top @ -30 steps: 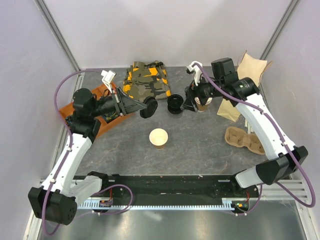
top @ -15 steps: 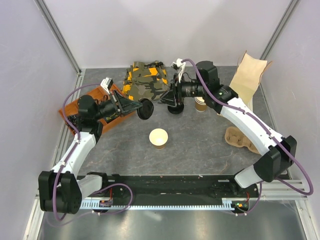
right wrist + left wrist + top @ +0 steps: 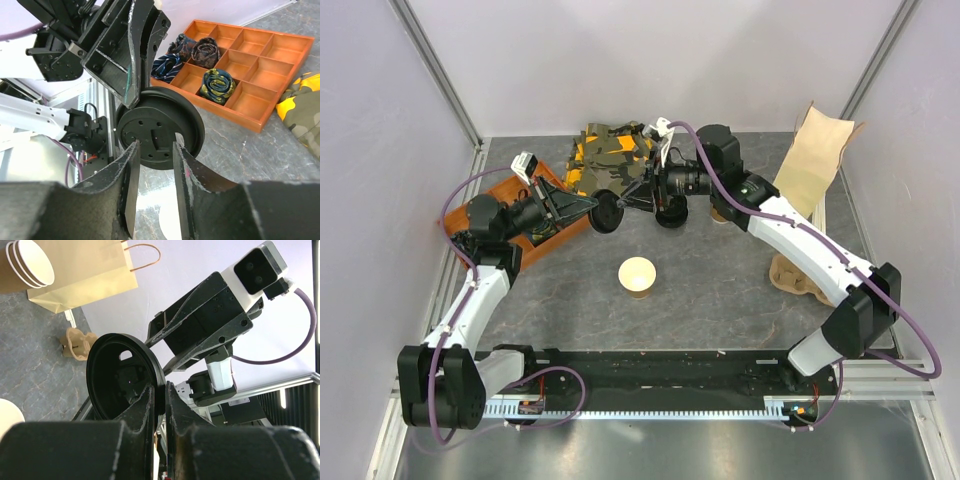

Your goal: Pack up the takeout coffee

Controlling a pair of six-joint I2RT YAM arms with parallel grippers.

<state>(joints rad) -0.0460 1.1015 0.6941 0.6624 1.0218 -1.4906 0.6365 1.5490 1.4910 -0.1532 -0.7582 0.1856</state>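
Found the left gripper (image 3: pixel 159 390) clenched on the rim of a loose black lid (image 3: pixel 120 375), held on edge in the air above the table (image 3: pixel 720 290), just beside the orange divided tray (image 3: pixel 260 72) with its rolled ties (image 3: pixel 218 82). Saw the right gripper (image 3: pixel 155 146) facing it closely, fingers parted and framing the lid's face; could not tell whether touching. Found the paper cup (image 3: pixel 637 273) lidless and upright on the table, alone, nearer the arm bases than both grippers and apart from both. Noted beside the grippers a camouflage cloth (image 3: pixel 615 160) and a second black round thing (image 3: pixel 670 213), too hidden to name. Saw the stack of lidless cups (image 3: pixel 27 262) mostly covered by the right arm from above, the paper bag (image 3: pixel 810 160) at the far right, and the cardboard cup carrier (image 3: pixel 802 278) nearer, partly under the right forearm.
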